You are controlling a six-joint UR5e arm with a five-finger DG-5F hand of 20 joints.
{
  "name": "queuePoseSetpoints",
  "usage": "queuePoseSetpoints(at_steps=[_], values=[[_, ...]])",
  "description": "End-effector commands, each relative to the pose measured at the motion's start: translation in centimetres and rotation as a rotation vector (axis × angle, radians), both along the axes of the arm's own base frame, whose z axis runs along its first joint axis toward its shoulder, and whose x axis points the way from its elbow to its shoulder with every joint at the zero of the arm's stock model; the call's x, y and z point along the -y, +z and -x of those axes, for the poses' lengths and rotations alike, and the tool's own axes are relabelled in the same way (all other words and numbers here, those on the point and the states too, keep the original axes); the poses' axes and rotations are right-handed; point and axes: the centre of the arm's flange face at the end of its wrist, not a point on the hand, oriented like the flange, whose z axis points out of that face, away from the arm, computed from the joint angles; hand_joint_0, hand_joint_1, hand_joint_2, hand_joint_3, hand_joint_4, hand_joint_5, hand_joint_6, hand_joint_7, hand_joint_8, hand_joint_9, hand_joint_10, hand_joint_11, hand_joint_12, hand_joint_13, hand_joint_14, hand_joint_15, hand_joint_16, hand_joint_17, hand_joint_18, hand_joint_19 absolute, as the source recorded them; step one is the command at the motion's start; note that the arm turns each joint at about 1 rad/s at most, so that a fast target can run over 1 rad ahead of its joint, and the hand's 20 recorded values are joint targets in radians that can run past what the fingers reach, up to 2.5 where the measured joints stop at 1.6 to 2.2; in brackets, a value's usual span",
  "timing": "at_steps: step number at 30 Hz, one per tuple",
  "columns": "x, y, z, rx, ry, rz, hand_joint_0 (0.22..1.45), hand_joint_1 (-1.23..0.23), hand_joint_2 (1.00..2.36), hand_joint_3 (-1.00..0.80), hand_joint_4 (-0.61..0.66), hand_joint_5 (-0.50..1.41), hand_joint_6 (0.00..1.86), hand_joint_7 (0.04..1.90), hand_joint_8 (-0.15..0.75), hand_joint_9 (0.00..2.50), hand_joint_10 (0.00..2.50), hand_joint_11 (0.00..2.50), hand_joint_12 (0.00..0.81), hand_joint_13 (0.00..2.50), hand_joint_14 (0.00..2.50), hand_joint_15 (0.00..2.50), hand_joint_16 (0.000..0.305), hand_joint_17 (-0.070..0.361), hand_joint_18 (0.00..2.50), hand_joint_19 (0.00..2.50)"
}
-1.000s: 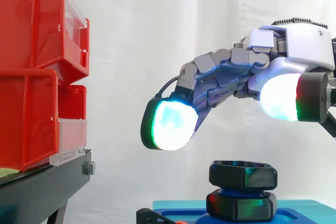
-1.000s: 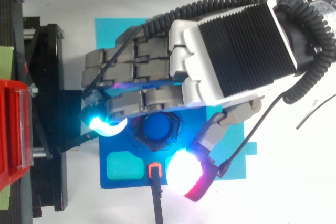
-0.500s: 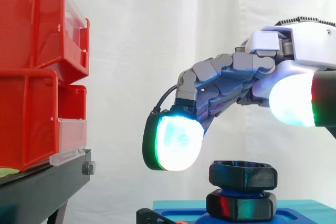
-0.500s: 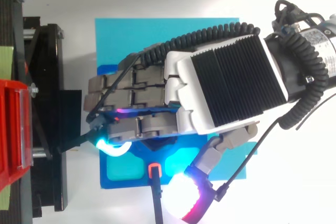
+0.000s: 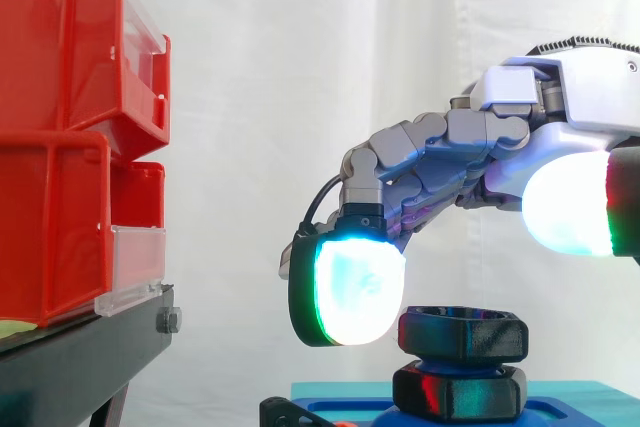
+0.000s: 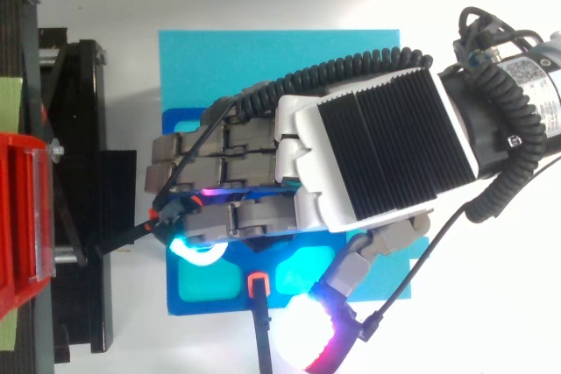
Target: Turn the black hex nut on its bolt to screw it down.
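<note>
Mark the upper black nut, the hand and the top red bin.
upper black nut [image 5: 463, 335]: side view, its front face.
hand [image 6: 386, 151]: top view, its ribbed back.
top red bin [image 5: 60, 47]: side view, its side wall.

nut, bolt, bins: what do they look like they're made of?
Nut: probably black plastic, maybe 3D-printed. It is matte with a dull sheen and has thick walls and rounded edges.
Bolt: blue and plastic-looking, but too little shows to be sure.
Bins: glossy red moulded plastic with clear front panels.
</note>
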Motion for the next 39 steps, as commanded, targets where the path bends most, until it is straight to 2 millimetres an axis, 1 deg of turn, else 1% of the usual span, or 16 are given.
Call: queuePoseSetpoints(at_steps=[1, 6, 10, 18, 19, 20, 31, 39], values=[[-0.1, 0.0, 0.0, 0.0, -0.001, 0.0, 0.44, -0.29, 1.0, -0.5, 0.36, -0.15, 0.5, 1.02, 0.334, 0.44, 0.0, 0.2, 0.382, 0.52, 0.0, 0.13, 0.057, 0.127, 0.64, 0.39], [-0.3, 0.0, -0.1, 0.005, -0.004, 0.0, 0.44, -0.29, 1.0, -0.5, 0.35, -0.16, 0.5, 0.98, 0.333, 0.44, 0.0, 0.2, 0.382, 0.51, 0.0, 0.13, 0.056, 0.127, 0.64, 0.39], [-0.8, 0.0, -0.3, 0.01, -0.006, 0.001, 0.44, -0.29, 1.0, -0.5, 0.35, -0.16, 0.5, 0.97, 0.332, 0.44, 0.0, 0.2, 0.382, 0.51, 0.0, 0.13, 0.056, 0.127, 0.64, 0.4], [-0.9, 0.0, -0.3, 0.005, -0.007, 0.001, 0.44, -0.28, 1.0, -0.5, 0.36, -0.16, 0.5, 0.99, 0.332, 0.44, 0.01, 0.21, 0.381, 0.52, 0.0, 0.13, 0.056, 0.127, 0.64, 0.39], [-1.2, -0.9, -0.4, -0.007, -0.004, 0.002, 0.44, -0.28, 1.0, -0.5, 0.35, -0.16, 0.5, 0.98, 0.332, 0.44, 0.01, 0.21, 0.38, 0.52, 0.0, 0.13, 0.056, 0.126, 0.64, 0.4], [-1.2, -1.2, -0.5, -0.009, -0.005, 0.0, 0.44, -0.28, 1.0, -0.5, 0.35, -0.16, 0.5, 0.99, 0.331, 0.44, 0.0, 0.2, 0.381, 0.51, 0.0, 0.13, 0.056, 0.126, 0.64, 0.39], [-1.3, -1.2, -0.6, 0.0, -0.004, 0.0, 0.44, -0.29, 1.0, -0.5, 0.36, -0.16, 0.5, 0.99, 0.332, 0.44, 0.01, 0.2, 0.379, 0.52, 0.0, 0.13, 0.056, 0.126, 0.64, 0.39], [-1.0, -1.2, -0.4, -0.015, -0.005, 0.001, 0.44, -0.29, 1.0, -0.5, 0.38, -0.14, 0.5, 1.12, 0.332, 0.44, 0.01, 0.21, 0.381, 0.52, 0.0, 0.13, 0.056, 0.126, 0.64, 0.39]])
